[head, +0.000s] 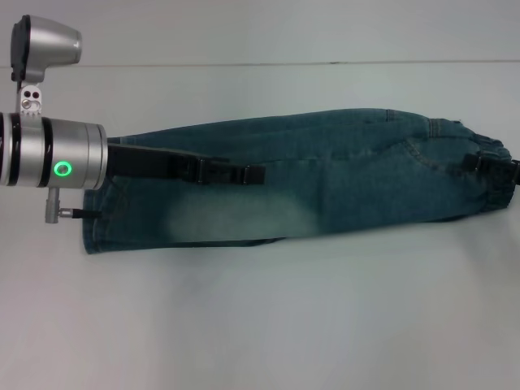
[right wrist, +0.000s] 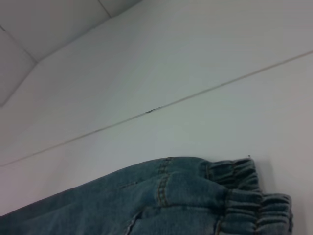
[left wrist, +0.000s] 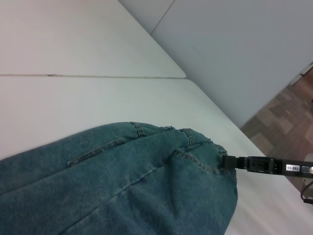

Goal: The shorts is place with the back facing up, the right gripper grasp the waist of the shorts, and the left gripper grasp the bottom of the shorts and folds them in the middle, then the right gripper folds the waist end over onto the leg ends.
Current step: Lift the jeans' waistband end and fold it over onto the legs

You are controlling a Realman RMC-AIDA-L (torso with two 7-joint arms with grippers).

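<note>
The denim shorts (head: 325, 179) lie folded lengthwise across the white table, waist end (head: 497, 188) to the right and leg ends (head: 93, 231) to the left. A pale bleached patch (head: 236, 218) faces up. My left gripper (head: 256, 174), on its silver wrist with the green ring, stretches over the leg half of the shorts. My right gripper (head: 479, 162) is at the elastic waist and stands open; the left wrist view shows the right gripper (left wrist: 229, 161) reaching the shorts (left wrist: 122, 186) there. The right wrist view shows the puckered waistband (right wrist: 244, 196).
A seam (head: 325, 63) runs across the white table (head: 260, 325) behind the shorts. In the left wrist view the table's edge (left wrist: 215, 105) lies past the waist, with the floor (left wrist: 288, 112) beyond it.
</note>
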